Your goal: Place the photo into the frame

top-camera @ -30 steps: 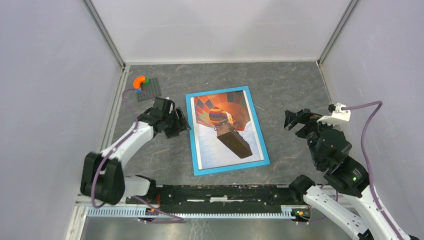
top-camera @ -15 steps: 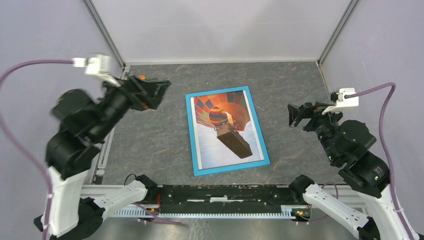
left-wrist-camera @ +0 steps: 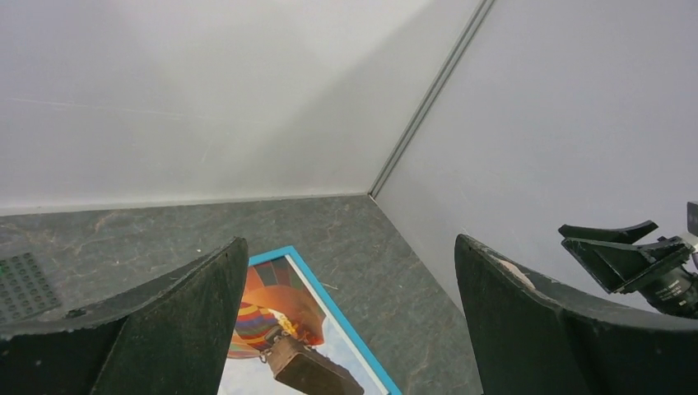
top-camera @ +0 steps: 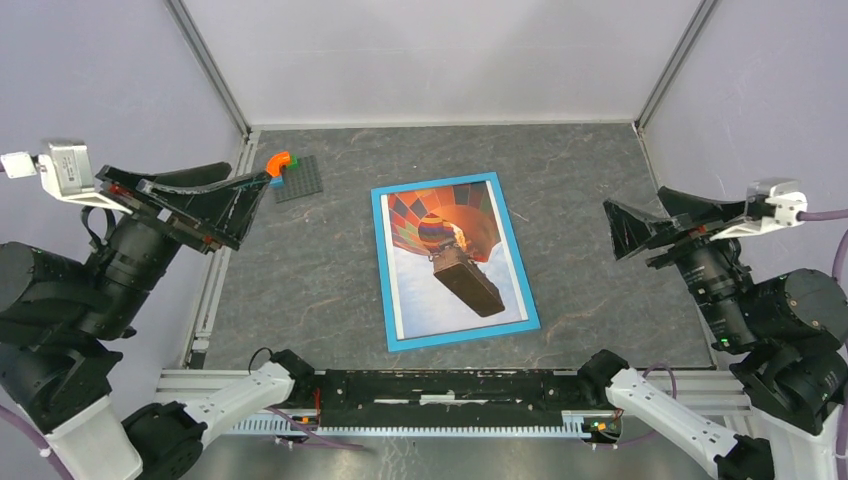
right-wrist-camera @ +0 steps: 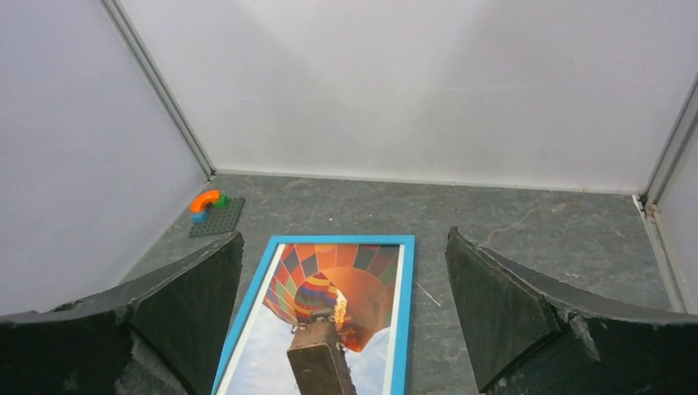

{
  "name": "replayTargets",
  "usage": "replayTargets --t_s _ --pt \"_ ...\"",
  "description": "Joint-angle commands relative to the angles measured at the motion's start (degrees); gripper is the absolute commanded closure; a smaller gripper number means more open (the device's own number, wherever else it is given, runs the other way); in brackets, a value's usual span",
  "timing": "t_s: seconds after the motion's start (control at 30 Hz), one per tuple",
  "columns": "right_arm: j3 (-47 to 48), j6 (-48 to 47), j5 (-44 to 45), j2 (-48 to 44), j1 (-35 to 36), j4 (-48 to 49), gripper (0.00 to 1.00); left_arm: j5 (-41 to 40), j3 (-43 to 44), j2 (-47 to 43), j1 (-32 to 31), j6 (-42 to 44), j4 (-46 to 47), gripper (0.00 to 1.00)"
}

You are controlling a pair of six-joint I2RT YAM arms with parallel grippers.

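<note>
So both hands were wide open and holding nothing. The left hand (top-camera: 240, 205) hung raised above the table (top-camera: 300, 290) out at 9 o'clock, its fingers (top-camera: 170, 205) spread far apart and touching nothing. The right hand (top-camera: 640, 222) did the same at 3 o'clock, jaws gaping and well clear of everything.

Between them, pretty much dead centre of the table, lay the frame (top-camera: 384, 270), blue side up and flat on the grey surface. Its long axis ran about 12 to 6, with the near end skewed a bit toward 5. Off at 10 o'clock from it, well apart, sat a small grey studded plate (top-camera: 300, 180) with an orange arch piece (top-camera: 278, 160) standing at its far-left corner. Nothing lay over the frame or blocked it.

The photo (top-camera: 450, 255) sat inside the blue border, filling it, with a thin white strip showing along the left and near edges. The red-orange balloon pointed to 12, its dark brown basket hung toward 5, and the bottom half was blue sky and white cloud.
</note>
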Motion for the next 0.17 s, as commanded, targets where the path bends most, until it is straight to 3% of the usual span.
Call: replayTargets --t_s 0.0,0.13 --pt "1.17 1.41 -2.16 -0.67 -0.14 3.59 0.02 -1.10 5.65 1.66 -0.07 3.74 -5.10 0.00" --pt "-0.60 0.37 -0.82 -0.70 -0.09 4.65 0.02 -1.66 4.63 0.85 -0.07 4.64 -5.05 0.00"
